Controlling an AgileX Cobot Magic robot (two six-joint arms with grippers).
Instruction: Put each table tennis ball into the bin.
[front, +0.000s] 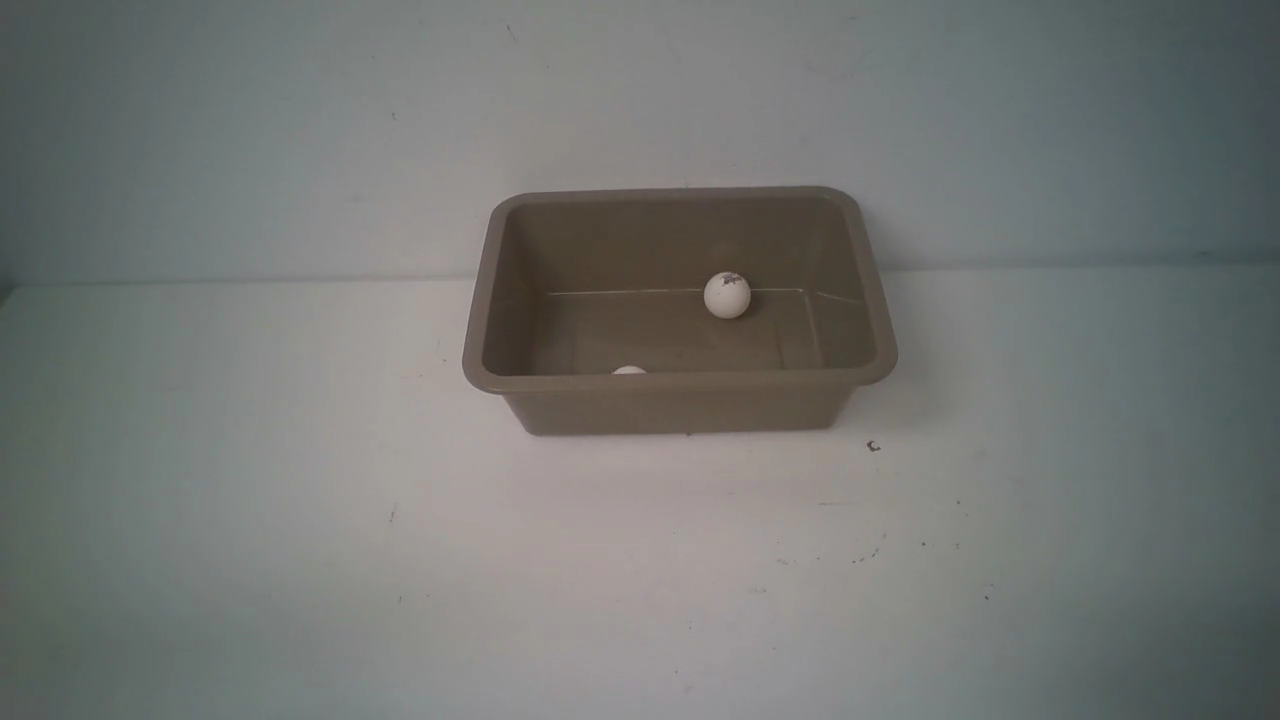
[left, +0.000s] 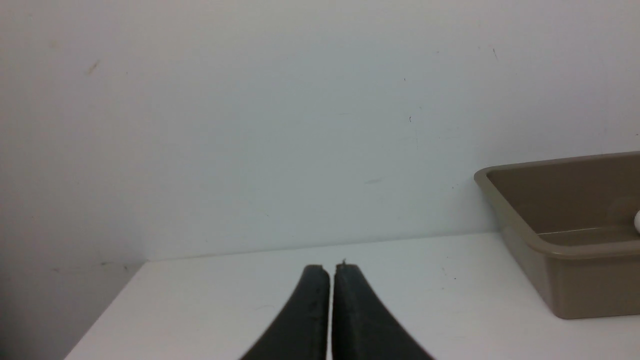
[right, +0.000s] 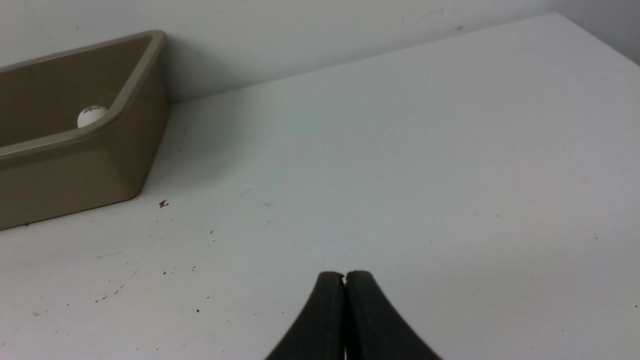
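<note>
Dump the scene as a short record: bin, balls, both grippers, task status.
bin: tan tub, upright on the table, against the wall
smudged ball: in bin, toward its far side, right of center
other ball: in bin, mostly hidden by the near rim
left gripper: shut, empty
right gripper: shut, empty
task status: both visible balls in bin; looks done

The front view looked forward and steeply down from above the white table (front: 300, 520), farthest back. Both wrist views looked lower across it toward the wall (left: 300, 125), nearer the surface. All three shared part of the brown plastic bin (front: 680, 410).
</note>
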